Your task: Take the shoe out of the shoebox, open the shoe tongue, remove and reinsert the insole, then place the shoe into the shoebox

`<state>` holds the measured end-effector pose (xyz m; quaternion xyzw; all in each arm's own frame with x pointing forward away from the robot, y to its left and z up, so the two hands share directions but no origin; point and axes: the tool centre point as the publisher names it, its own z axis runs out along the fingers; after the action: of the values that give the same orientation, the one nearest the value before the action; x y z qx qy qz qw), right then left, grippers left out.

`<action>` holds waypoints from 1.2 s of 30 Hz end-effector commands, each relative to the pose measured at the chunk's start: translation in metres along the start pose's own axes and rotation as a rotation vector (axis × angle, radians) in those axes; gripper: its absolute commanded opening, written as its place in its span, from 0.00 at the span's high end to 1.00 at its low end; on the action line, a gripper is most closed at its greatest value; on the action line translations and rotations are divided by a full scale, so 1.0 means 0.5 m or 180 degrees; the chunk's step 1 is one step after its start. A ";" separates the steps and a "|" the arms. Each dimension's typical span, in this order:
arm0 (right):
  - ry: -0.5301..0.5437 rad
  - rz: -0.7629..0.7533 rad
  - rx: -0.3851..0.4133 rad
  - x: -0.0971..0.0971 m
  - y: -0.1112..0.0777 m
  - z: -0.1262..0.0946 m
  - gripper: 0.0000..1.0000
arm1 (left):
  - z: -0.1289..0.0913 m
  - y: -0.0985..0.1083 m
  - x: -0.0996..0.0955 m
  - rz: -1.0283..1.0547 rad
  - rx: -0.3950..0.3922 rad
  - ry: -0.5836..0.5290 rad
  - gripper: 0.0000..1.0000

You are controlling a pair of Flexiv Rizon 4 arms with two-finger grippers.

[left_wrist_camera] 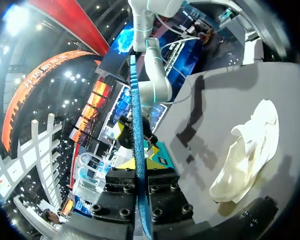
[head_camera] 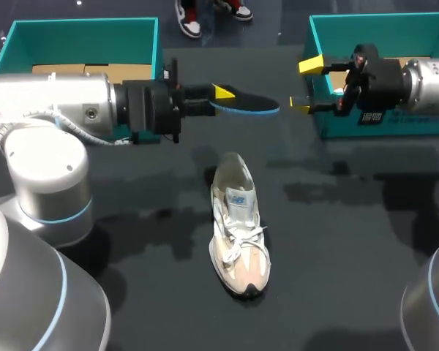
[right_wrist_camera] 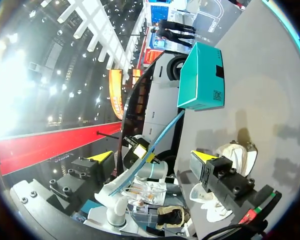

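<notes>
Lying on the open middle of the desk [head_camera: 132, 241], one beige sneaker [head_camera: 238, 223] is being touched by neither gripper. One blue insole [head_camera: 252, 103] is being clamped by the left gripper [head_camera: 221, 96]; the right gripper [head_camera: 306, 86] is being held open. Two teal shoeboxes [head_camera: 84, 44] [head_camera: 380, 33] are standing at the far edge.

Colours on the dark grey tabletop [head_camera: 351, 241]

The shoe [head_camera: 238, 227] is cream and white, with a pinkish toe, white laces and a small blue mark on its tongue. Past the shoe's heel, the insole [head_camera: 249, 103] is black with a blue edge. Further past it, the left shoebox [head_camera: 80, 33] and right shoebox [head_camera: 380, 25] are teal. The left claw [head_camera: 221, 93] and right claw [head_camera: 306, 86] have bright yellow tips.
</notes>
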<state>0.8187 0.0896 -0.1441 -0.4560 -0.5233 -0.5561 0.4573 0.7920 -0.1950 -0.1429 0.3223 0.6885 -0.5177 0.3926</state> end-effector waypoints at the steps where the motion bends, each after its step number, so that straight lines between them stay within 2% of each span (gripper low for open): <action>1: -0.0005 0.0002 -0.0002 0.000 -0.001 0.000 0.00 | 0.001 0.000 -0.005 -0.0003 -0.0007 0.0057 1.00; 8: -0.0005 0.0002 -0.0002 0.000 -0.001 0.000 0.00 | 0.001 0.000 -0.005 -0.0003 -0.0007 0.0057 1.00; 17: -0.0005 0.0002 -0.0002 0.000 -0.001 0.000 0.00 | -0.004 -0.006 -0.010 -0.0361 0.0105 0.0071 1.00; 28: -0.0005 0.0002 -0.0002 0.000 -0.001 0.000 0.00 | -0.016 -0.017 -0.021 -0.1038 0.0144 0.0132 1.00; 36: -0.0005 0.0002 -0.0002 0.000 -0.001 0.000 0.00 | -0.024 -0.004 -0.033 -0.2061 0.0321 0.0124 1.00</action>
<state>0.8185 0.0893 -0.1435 -0.4566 -0.5229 -0.5560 0.4572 0.7912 -0.1872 -0.1273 0.1454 0.7343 -0.6294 0.2088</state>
